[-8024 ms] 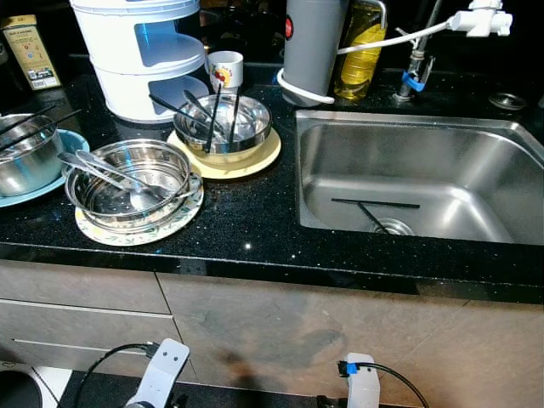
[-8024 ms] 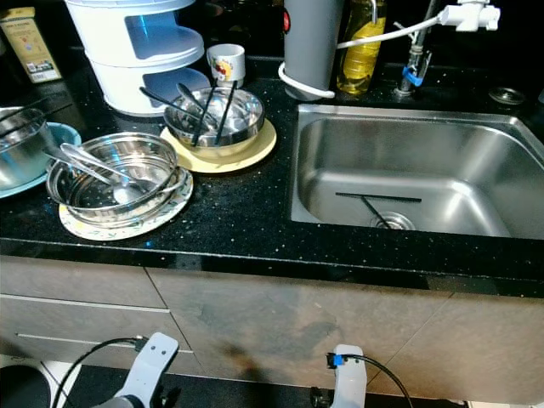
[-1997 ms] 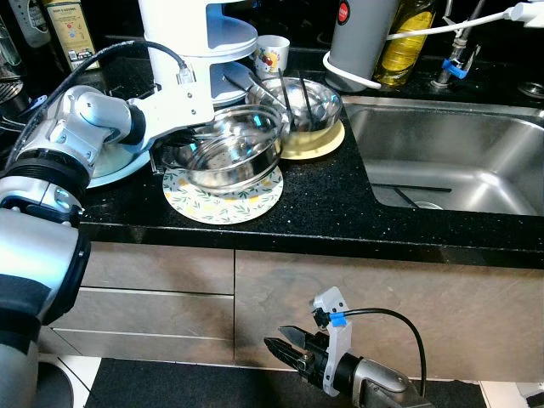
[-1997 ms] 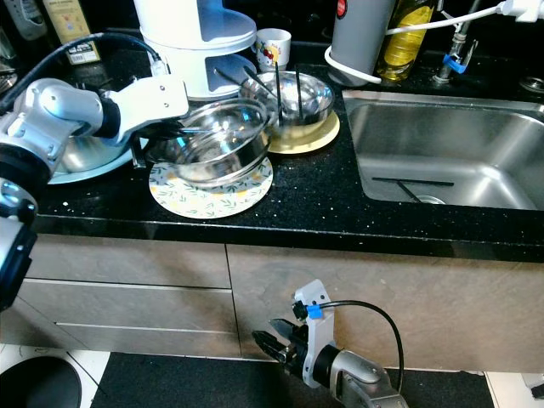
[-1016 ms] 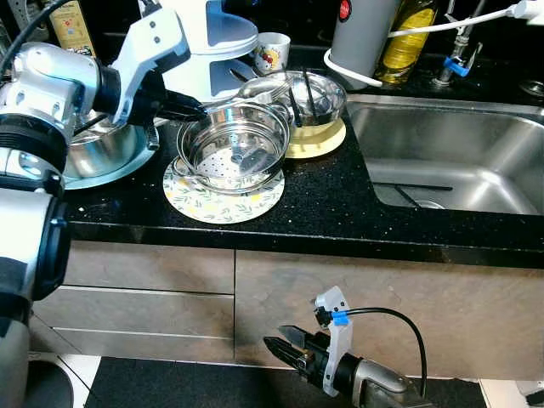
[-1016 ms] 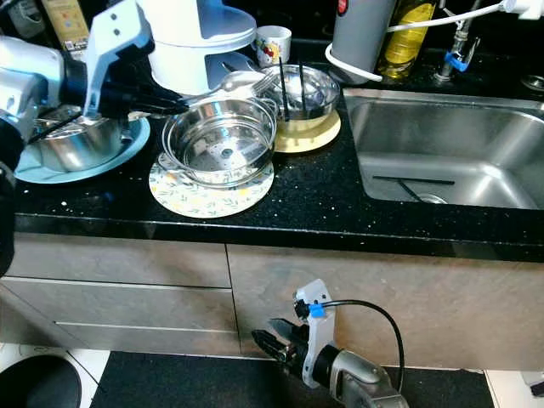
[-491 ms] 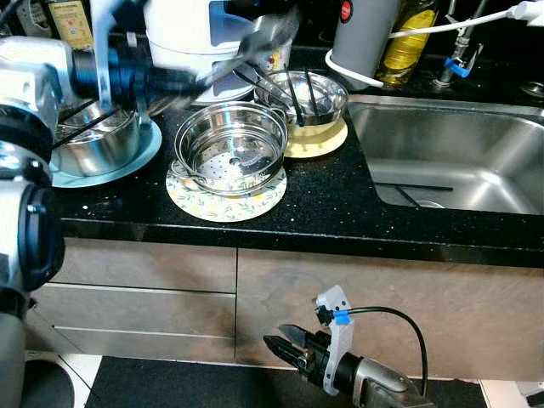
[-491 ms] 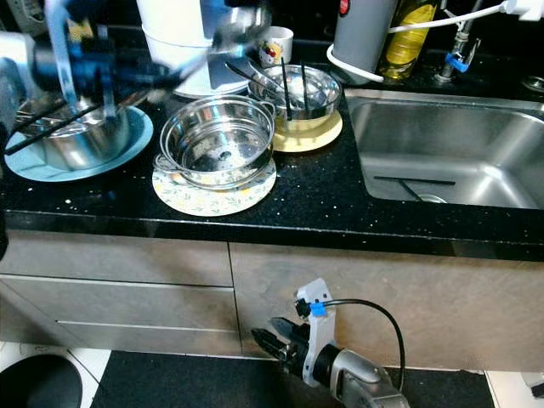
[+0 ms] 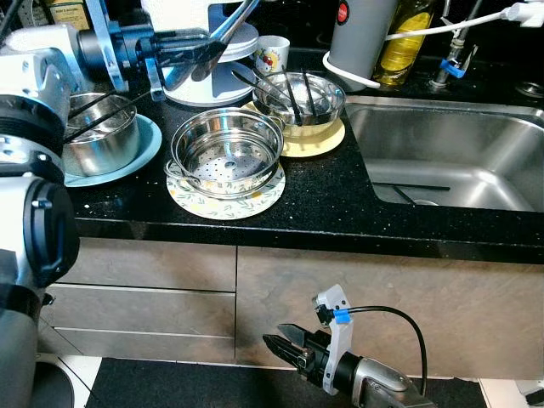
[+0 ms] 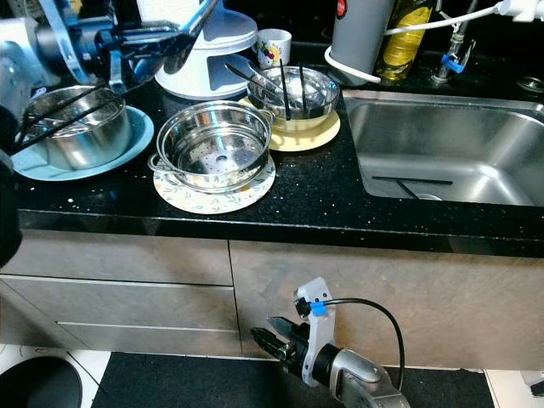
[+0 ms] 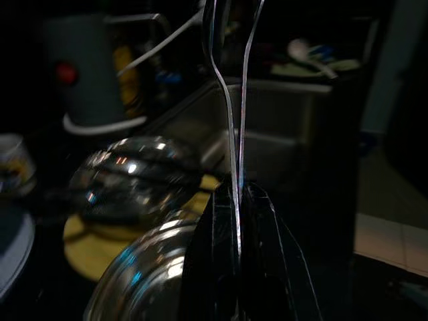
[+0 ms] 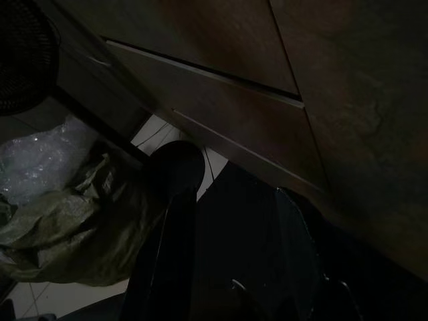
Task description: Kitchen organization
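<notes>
At the upper left of the left eye view, the left gripper (image 9: 183, 53) is raised above the black speckled desk (image 9: 323, 200), its fingers clenched on two thin silver utensils (image 9: 223, 32) that slant up toward the top edge, in front of the white tiered appliance (image 9: 217, 64). In the left wrist view the fingers (image 11: 221, 247) press together around the two metal handles (their far ends run out of the picture).

Below it, at left centre, the perforated stainless steel steamer bowl (image 9: 227, 151) sits on a round leaf-patterned plate (image 9: 225, 194). Just behind, toward upper centre, a smaller steel bowl (image 9: 302, 98) with dark utensils in it rests on a pale yellow plate (image 9: 319, 140). At the far left a steel pot (image 9: 102, 140) stands on a light blue plate (image 9: 144, 153). The stainless steel sink (image 9: 450, 161) takes the right half.

The right gripper (image 9: 280, 348) hangs low at bottom centre before the grey cabinet fronts (image 9: 340, 280), its fingers parted and holding nothing.
</notes>
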Tool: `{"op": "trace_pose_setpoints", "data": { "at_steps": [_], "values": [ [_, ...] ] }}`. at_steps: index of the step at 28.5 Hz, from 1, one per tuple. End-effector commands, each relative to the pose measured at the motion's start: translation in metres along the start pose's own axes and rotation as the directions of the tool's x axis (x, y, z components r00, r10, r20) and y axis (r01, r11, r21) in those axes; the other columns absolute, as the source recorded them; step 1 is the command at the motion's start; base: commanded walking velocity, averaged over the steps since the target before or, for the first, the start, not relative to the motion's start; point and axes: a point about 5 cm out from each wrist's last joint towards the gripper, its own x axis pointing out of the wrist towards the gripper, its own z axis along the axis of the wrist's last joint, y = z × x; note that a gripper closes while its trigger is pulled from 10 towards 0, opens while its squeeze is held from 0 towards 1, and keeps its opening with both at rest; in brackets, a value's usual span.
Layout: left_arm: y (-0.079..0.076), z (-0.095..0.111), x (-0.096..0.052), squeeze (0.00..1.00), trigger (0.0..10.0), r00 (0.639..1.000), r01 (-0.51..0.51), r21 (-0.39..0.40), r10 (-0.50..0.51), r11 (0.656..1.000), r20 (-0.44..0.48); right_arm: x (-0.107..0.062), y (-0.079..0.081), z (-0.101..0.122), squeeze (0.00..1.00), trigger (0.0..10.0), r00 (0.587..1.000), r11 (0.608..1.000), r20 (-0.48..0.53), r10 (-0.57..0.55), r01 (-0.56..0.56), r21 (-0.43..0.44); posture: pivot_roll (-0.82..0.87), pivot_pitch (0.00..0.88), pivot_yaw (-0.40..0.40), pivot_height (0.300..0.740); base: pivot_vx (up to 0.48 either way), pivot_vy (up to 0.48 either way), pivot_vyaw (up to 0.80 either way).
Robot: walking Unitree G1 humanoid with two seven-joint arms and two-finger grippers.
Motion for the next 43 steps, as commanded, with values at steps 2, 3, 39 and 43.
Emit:
{"op": "trace_pose_setpoints", "data": {
  "at_steps": [2, 3, 39, 43],
  "values": [
    [0.001, 0.000, 0.002, 0.00, 0.0, 1.000, -0.018, -0.008, 0.018, 1.000, -0.003, -0.002, 0.001, -0.001, 0.00, 10.0, 1.000, 1.000, -0.002, 0.006, -0.006, 0.012, -0.07, 0.205, -0.022, 0.740, 0.000, 0.000, 0.00],
    [0.001, 0.003, 0.002, 0.00, 0.0, 1.000, -0.021, -0.029, 0.022, 0.999, 0.019, -0.002, 0.001, 0.000, 0.00, 10.0, 1.000, 1.000, 0.000, 0.007, -0.007, 0.013, -0.07, 0.206, -0.019, 0.740, 0.000, 0.000, 0.00],
    [-0.099, -0.061, 0.021, 0.00, 0.0, 0.967, 0.027, -0.266, -0.093, 0.964, -0.238, -0.002, 0.006, -0.003, 0.00, 10.0, 1.000, 0.999, 0.016, 0.017, -0.017, 0.044, -0.06, 0.198, -0.011, 0.740, 0.000, 0.000, 0.00],
    [-0.087, -0.062, 0.023, 0.00, 0.0, 0.965, -0.072, -0.222, 0.011, 0.972, -0.262, -0.002, 0.006, -0.002, 0.00, 10.0, 1.000, 0.999, 0.018, 0.016, -0.017, 0.044, -0.06, 0.198, -0.011, 0.740, 0.000, 0.000, 0.00]
  ]
}}
